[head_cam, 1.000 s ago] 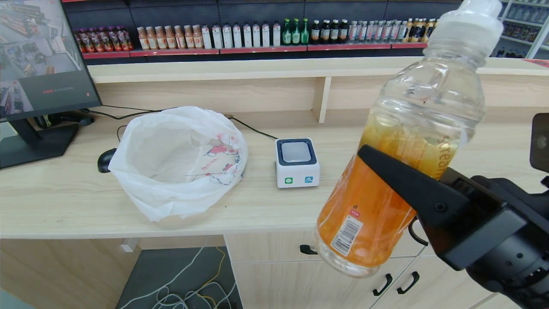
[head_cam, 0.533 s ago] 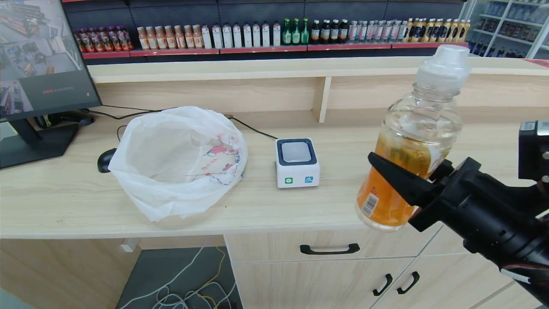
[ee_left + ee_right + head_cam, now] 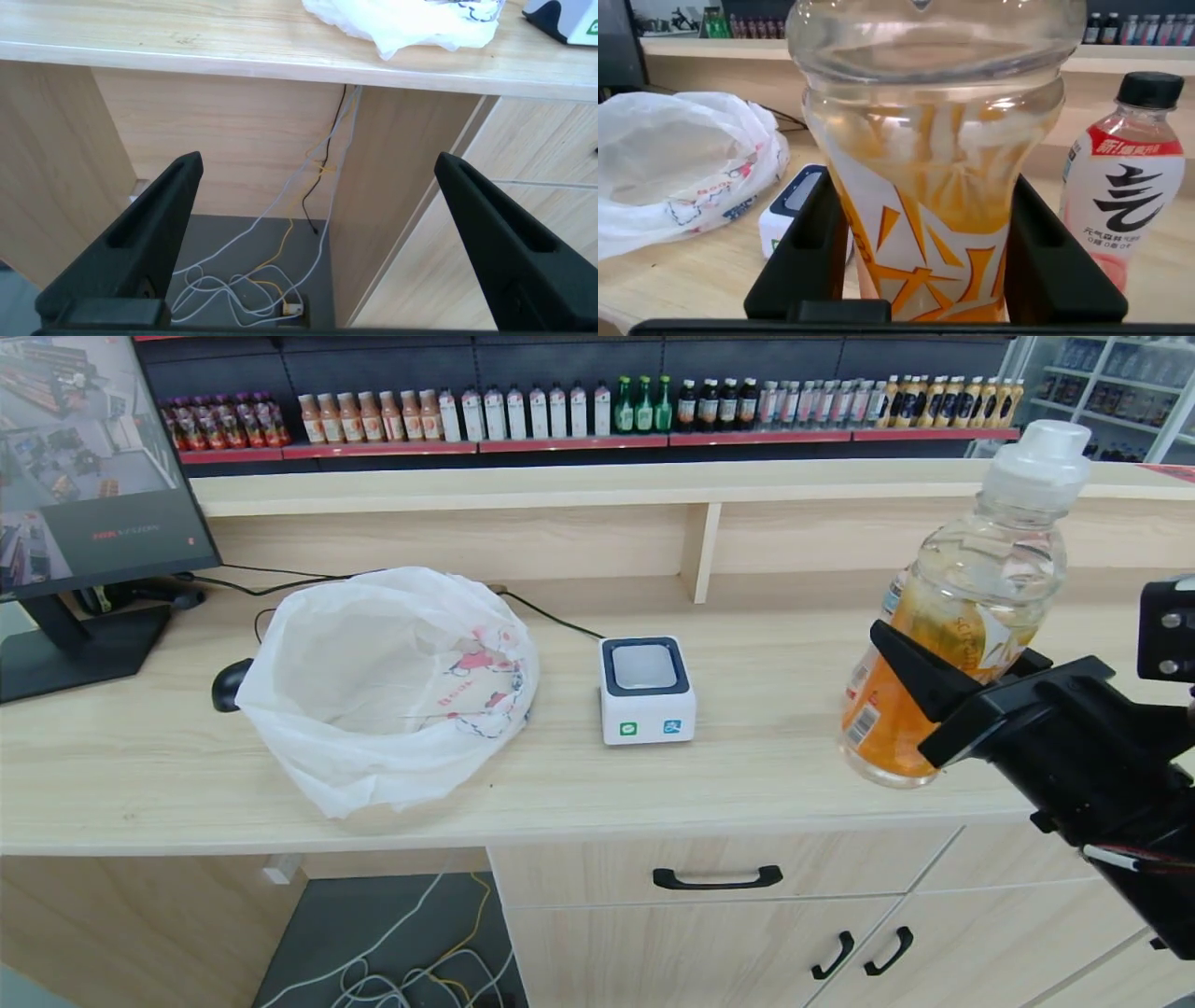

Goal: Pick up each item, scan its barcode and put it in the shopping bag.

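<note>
Hanging with fingers spread, the left gripper (image 3: 318,166) sits nearer and lower than the white cube-shaped scanner (image 3: 647,689). Right of the scanner, the right gripper (image 3: 943,663) pinches a clear plastic bottle (image 3: 971,588) with orange drink in its lower half and a white cap. Its long axis is near upright, cap leaning away from the scanner, barcode on the scanner's side.

Shop, I'm at the checkout. Far wall is a long shelf (image 3: 597,415) packed with rows of bottled drinks on red-edged racks, more shelving (image 3: 1134,392) far right. Near side I've got a light wood counter (image 3: 747,775) with a raised ledge, a small white scanner box (image 3: 647,689) mid-counter and an open plastic shopping bag (image 3: 387,681) left of it. Monitor (image 3: 84,457) far left shows store camera feeds, mouse (image 3: 229,684) beside the bag, drawers (image 3: 717,896) under the counter
</note>
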Controlling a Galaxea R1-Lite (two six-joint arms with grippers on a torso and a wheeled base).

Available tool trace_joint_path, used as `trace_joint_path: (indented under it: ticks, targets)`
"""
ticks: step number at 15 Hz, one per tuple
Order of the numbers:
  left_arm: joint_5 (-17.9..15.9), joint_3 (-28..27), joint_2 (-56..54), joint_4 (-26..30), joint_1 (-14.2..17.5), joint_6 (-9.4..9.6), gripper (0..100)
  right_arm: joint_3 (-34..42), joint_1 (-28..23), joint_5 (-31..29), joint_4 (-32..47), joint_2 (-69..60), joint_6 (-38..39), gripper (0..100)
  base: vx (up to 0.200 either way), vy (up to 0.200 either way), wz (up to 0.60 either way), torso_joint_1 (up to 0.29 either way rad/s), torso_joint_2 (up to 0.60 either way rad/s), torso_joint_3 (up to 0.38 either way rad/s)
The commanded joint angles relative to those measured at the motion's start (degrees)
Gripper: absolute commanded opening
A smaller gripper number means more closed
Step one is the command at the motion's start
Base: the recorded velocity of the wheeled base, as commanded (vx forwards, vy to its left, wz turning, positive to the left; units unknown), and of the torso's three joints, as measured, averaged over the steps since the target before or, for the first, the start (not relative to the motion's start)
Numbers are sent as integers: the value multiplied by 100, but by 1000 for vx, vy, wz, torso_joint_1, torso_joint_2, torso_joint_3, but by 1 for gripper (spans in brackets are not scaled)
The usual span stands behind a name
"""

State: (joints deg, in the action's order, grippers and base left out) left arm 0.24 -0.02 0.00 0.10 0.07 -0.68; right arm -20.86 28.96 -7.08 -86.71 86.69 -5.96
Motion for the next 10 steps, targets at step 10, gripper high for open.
trace_joint_path:
  ticks: [10]
  targets:
    - [2,2,0,-1,1,-11,100,-59,-14,-355,-135,199,-37,0,0,180,0,5,1,2]
